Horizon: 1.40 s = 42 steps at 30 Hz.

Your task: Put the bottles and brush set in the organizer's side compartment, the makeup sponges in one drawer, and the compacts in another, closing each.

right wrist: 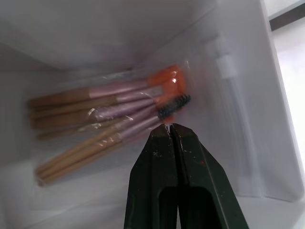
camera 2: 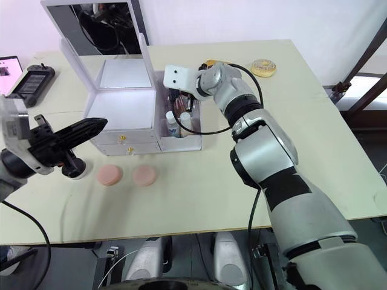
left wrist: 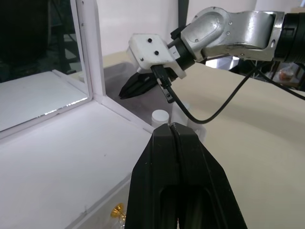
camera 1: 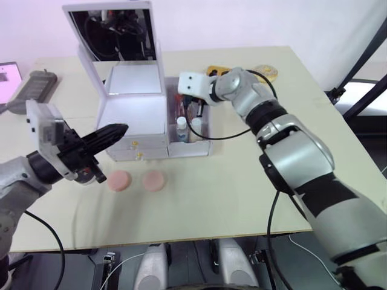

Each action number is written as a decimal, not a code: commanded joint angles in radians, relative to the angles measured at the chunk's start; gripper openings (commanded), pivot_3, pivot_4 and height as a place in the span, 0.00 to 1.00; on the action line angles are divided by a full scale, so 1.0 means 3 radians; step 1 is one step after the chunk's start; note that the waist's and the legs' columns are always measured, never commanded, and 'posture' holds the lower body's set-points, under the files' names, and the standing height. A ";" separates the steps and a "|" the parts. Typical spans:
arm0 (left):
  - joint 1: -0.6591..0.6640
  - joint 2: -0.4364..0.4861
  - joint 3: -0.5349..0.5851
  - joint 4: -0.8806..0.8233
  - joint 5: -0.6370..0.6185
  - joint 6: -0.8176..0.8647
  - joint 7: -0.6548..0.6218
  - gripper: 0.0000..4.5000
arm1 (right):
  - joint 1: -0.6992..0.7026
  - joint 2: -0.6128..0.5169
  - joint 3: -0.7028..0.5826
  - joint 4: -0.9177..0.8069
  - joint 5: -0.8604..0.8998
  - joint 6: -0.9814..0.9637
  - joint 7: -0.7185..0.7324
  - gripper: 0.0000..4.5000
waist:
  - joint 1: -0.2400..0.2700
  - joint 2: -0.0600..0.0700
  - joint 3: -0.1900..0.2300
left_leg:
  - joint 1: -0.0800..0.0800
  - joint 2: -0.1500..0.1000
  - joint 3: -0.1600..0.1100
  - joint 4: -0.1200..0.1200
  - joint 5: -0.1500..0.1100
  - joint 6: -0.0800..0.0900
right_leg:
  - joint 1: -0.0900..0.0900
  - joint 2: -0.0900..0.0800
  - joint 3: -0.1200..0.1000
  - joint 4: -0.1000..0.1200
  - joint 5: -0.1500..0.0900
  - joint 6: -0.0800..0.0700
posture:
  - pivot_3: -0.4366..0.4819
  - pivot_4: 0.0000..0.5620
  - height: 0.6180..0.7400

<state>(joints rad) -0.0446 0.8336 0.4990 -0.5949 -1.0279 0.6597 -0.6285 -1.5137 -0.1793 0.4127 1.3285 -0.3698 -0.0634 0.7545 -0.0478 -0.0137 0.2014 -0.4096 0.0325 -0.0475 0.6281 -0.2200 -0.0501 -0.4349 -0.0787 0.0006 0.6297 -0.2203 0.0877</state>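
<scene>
Lying in the side compartment (camera 1: pixel 204 124), brush set (right wrist: pixel 114 119) beneath closed right end effector (right wrist: pixel 170 126).

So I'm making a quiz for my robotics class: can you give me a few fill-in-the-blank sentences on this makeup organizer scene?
1. The brush set lies in the organizer's ____ compartment.
2. The number of pink makeup sponges on the table is ____.
3. The right gripper is over the side compartment, and its fingers are ____.
4. The organizer's mirrored lid stands ____.

Missing words: side; two; shut; open
</scene>
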 commanded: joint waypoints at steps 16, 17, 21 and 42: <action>0.0111 0.0146 0.0425 0.0319 0.0045 -0.0129 -0.0343 0.29 | 0.0499 -0.0941 -0.1454 -0.1765 0.1751 0.0674 0.2340 0.30 | 0.0027 -0.0006 -0.0003 | 0.0002 0.0000 -0.0003 0.0002 0.0000 0.0000 | 0.0011 0.0001 -0.0003 -0.0003 -0.0004 0.0006 | 0.48 0.27 1.00; 0.0145 0.0159 0.0462 0.0375 0.0087 -0.0152 -0.0406 0.40 | 0.0686 -0.1020 -0.1522 -0.1948 0.1857 0.0814 0.2366 0.40 | 0.0023 -0.0005 -0.0003 | 0.0005 0.0000 -0.0003 0.0004 0.0000 0.0000 | 0.0015 0.0000 -0.0003 -0.0004 -0.0004 0.0006 | 0.48 0.27 1.00; 0.0359 0.0146 0.0616 0.0715 0.0403 -0.0391 -0.0686 0.84 | 0.1416 -0.1273 -0.1992 -0.2658 0.2413 0.1397 0.2181 0.84 | 0.0015 0.0002 0.0001 | 0.0006 -0.0001 -0.0001 0.0004 0.0000 0.0000 | 0.0015 -0.0003 -0.0002 -0.0004 -0.0004 0.0006 | 0.48 0.27 1.00; 0.1270 -0.0171 0.1304 0.2200 0.1320 -0.1632 -0.1173 0.98 | 0.3576 -0.1956 -0.2607 -0.3503 0.2754 0.1442 0.1452 0.97 | 0.0012 0.0000 0.0000 | 0.0006 0.0005 0.0023 0.0009 -0.0001 -0.0001 | 0.0001 -0.0012 0.0004 -0.0006 -0.0009 0.0007 | 0.48 0.27 1.00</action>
<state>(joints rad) 0.3310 0.7755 0.8493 0.0766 -0.6364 0.1975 -0.9789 -0.4204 -0.7417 -0.3561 0.3135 0.4302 0.3767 1.1854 -0.0441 -0.0138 0.2013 -0.4077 0.0341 -0.0406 0.6306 -0.2204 -0.0505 -0.4347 -0.0824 0.0018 0.6279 -0.2229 0.0896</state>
